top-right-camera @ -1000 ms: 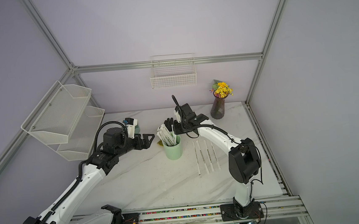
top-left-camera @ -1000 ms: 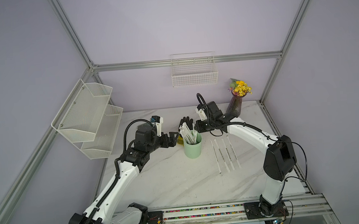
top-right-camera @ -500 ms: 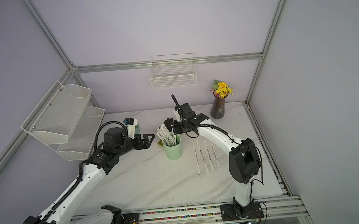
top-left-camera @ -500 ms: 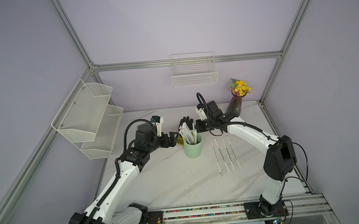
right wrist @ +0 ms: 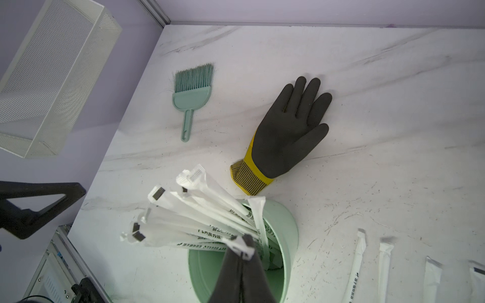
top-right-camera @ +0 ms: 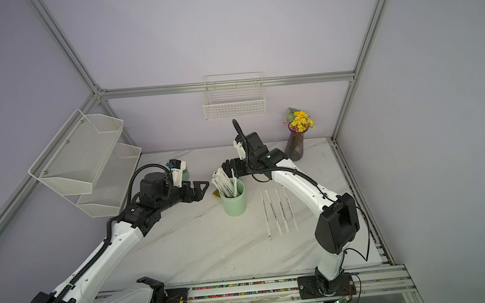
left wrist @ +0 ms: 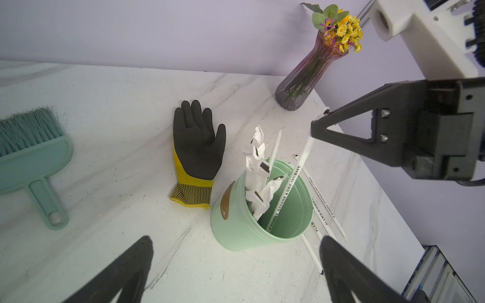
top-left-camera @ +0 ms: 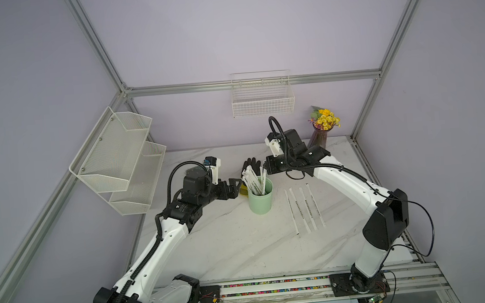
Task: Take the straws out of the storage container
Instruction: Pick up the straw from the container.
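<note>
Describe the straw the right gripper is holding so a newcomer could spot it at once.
Find the green cup near the middle of the marble table. Most straws in it lean bunched toward the left arm; this straw stands apart, its top pinched in the shut right gripper.

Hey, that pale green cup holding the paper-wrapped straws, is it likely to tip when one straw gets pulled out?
It could shift: the pale mint-green cylindrical cup stands upright, the open left gripper beside it, not touching. Tipping seems unlikely: the white paper-wrapped straws lean loosely, so the one pinched by the shut right gripper should slide freely.
</note>
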